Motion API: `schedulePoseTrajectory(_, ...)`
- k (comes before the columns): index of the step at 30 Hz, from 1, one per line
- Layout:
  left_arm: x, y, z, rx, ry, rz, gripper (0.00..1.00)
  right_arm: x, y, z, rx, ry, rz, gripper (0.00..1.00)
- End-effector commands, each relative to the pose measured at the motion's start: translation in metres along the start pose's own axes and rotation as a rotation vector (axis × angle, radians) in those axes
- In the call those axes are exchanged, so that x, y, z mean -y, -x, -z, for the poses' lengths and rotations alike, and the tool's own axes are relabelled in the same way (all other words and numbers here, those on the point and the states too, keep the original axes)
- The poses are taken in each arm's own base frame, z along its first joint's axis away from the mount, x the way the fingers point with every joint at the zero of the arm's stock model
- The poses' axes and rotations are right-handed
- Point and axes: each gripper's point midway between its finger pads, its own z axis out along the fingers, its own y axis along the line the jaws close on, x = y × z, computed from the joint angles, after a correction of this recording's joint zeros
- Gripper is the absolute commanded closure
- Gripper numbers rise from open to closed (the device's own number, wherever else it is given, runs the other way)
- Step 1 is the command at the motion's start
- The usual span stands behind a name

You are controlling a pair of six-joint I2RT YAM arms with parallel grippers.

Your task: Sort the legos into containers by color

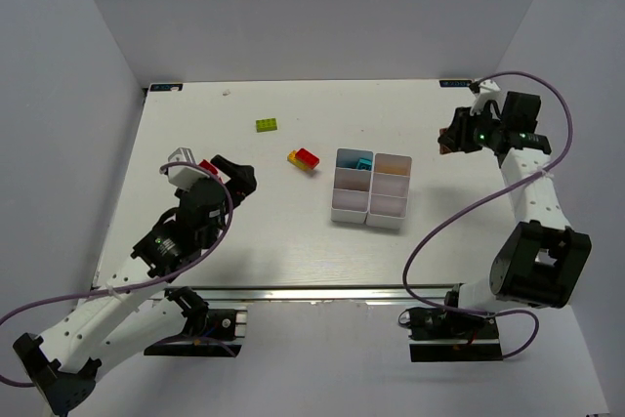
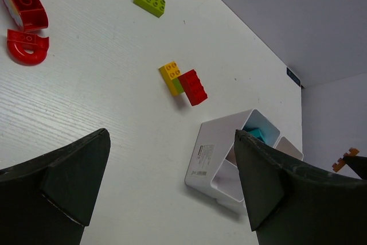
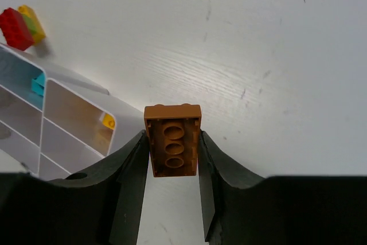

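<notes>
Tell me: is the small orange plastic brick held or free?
Held: jaws of the right gripper clamp the small orange plastic brick.

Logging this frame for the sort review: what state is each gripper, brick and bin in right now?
left gripper: open, empty, above the table.
right gripper: shut on the orange brick.
orange brick: held between the fingers.
lime brick: loose on table.
yellow brick and red brick: loose, touching.
two red pieces: loose, unsorted.
containers: upright; cyan brick in one far bin.

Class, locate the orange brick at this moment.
The orange brick is gripped in the right hand, right of the white containers, centre of the right wrist view.
</notes>
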Motion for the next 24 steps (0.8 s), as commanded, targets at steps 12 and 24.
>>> schedulePoseTrajectory(12, 0.008, 0.017, 0.010, 0.034, -0.043, 0.040, 0.02, -0.201, 0.021, -0.001, 0.289, 0.790, 0.835, 1.00)
schedulePoseTrajectory(24, 0.005, 0.006, 0.007, 0.011, -0.045, 0.053, 0.02, -0.268, -0.049, -0.013, 0.189, 1.062, 0.991, 1.00)
